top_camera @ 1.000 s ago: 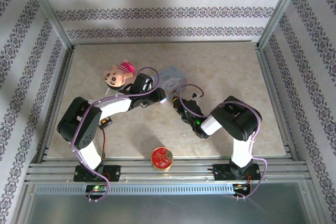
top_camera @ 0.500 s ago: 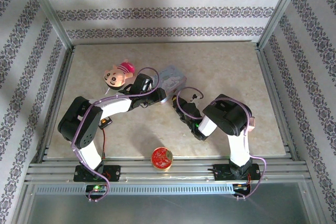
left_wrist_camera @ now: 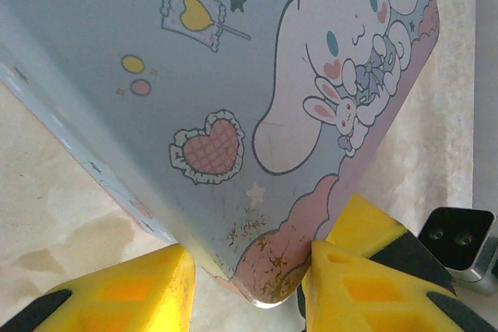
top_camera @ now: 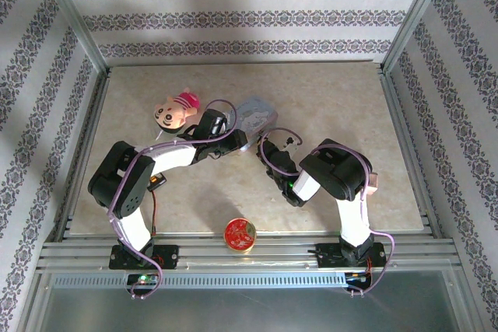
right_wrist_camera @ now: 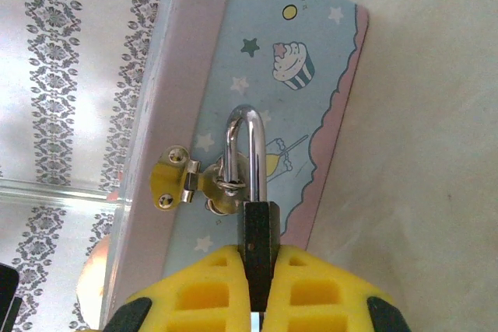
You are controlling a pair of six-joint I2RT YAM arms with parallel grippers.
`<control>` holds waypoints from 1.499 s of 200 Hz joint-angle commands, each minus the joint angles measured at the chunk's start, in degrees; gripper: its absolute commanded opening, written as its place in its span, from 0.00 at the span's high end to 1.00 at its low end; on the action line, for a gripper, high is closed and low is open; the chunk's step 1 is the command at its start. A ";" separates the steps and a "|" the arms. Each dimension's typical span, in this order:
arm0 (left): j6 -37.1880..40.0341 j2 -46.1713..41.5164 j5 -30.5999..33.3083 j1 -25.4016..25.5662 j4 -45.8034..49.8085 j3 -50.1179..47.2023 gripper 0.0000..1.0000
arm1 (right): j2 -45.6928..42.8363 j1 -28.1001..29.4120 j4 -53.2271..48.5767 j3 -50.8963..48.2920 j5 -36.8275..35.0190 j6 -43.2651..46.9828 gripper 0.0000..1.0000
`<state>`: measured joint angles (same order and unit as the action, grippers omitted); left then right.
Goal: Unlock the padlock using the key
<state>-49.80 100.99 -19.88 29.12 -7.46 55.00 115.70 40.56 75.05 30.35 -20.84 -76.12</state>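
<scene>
The padlock point(right_wrist_camera: 257, 219) has a black body and a silver shackle point(right_wrist_camera: 247, 126) that passes through the brass hasp point(right_wrist_camera: 175, 184) on the side of the pale blue cartoon tin point(right_wrist_camera: 257, 60). My right gripper point(right_wrist_camera: 257, 256) is shut on the padlock's body, yellow fingers pressed on both sides. My left gripper point(left_wrist_camera: 249, 260) is closed around a worn corner of the tin point(left_wrist_camera: 233, 75). Seen from above, the left gripper point(top_camera: 238, 143) and the right gripper point(top_camera: 261, 152) meet at the tin's point(top_camera: 255, 114) near edge. The key is hidden.
A cartoon doll head point(top_camera: 175, 110) lies left of the tin, behind the left arm. A round red disc point(top_camera: 240, 233) sits at the table's near edge between the arm bases. Patterned walls and metal rails enclose the table point(top_camera: 334, 99).
The right arm's elbow has folded in towards the left while its gripper stayed at the tin. The left jaws have closed slightly on the tin's corner.
</scene>
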 commanded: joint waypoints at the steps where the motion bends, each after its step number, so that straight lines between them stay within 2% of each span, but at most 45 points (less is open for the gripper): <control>1: 0.45 4.67 1.11 -0.46 11.66 -4.21 0.62 | -1.36 -2.16 4.30 -1.00 -2.95 0.50 1.00; 54: 0.43 4.49 1.11 -0.73 11.63 -4.30 0.63 | -1.75 -3.30 4.32 -1.43 -1.29 0.88 1.00; 95: 0.50 4.56 1.31 -0.94 12.03 -4.33 0.63 | -1.90 -3.84 4.37 0.07 0.46 -2.55 1.00; 111: 0.50 4.43 1.33 -1.17 12.11 -4.54 0.63 | -3.03 -4.31 4.00 0.67 3.00 -1.82 1.00; 139: 0.50 3.68 1.49 -1.94 12.11 -5.07 0.63 | -6.44 -6.22 -2.45 -1.14 8.18 -2.81 0.99; 175: 1.44 3.28 1.77 -3.33 12.92 -4.71 0.63 | -8.12 -10.11 -7.91 -3.83 17.45 -2.07 0.98; 201: 1.72 3.42 1.77 -4.07 13.18 -4.26 0.63 | -8.20 -11.57 -12.90 -3.54 22.50 0.00 0.89; 232: 2.16 2.64 2.27 -4.52 13.74 -4.10 0.63 | -8.38 -11.57 -15.63 -4.07 22.69 2.14 0.80; 300: 1.84 2.63 2.12 -4.52 13.68 -4.47 0.63 | -8.83 -11.99 -16.01 -2.10 24.62 5.86 0.79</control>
<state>-48.88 100.64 -24.16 26.15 -7.99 54.11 107.68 29.34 60.80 27.38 3.77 -73.08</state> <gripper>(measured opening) 0.367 0.204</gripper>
